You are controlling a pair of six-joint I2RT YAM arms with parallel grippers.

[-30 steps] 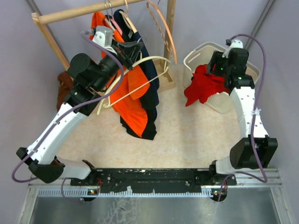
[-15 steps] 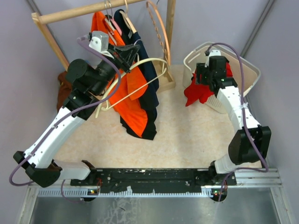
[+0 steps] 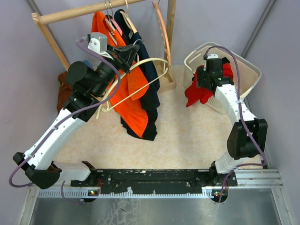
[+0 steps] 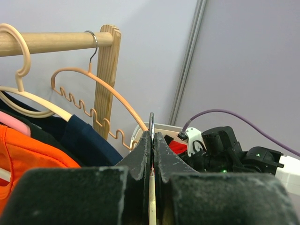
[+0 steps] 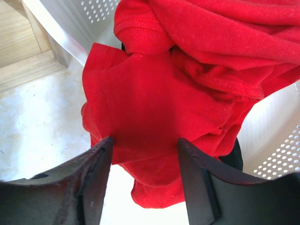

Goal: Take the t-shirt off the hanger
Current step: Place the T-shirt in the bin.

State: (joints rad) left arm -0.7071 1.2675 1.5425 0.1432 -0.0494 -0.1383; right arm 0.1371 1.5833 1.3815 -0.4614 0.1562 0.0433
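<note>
Shifted leftward, the right gripper point(image 5: 144, 140) hovers, jaws apart and empty, over the crumpled red cotton t-shirt point(image 5: 187, 93) draped on the white perforated plastic basket's point(image 3: 251, 70) rim at the table's point(image 3: 187, 136) far right corner. Meanwhile the left gripper point(image 4: 152, 140) pinches the bare cream plastic hanger point(image 3: 152, 59). Next, grip the t-shirt.

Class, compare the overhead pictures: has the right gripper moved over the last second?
Yes. The right gripper has shifted left across the white basket, from near its right side towards its left rim, and is now above the red t-shirt.
</note>
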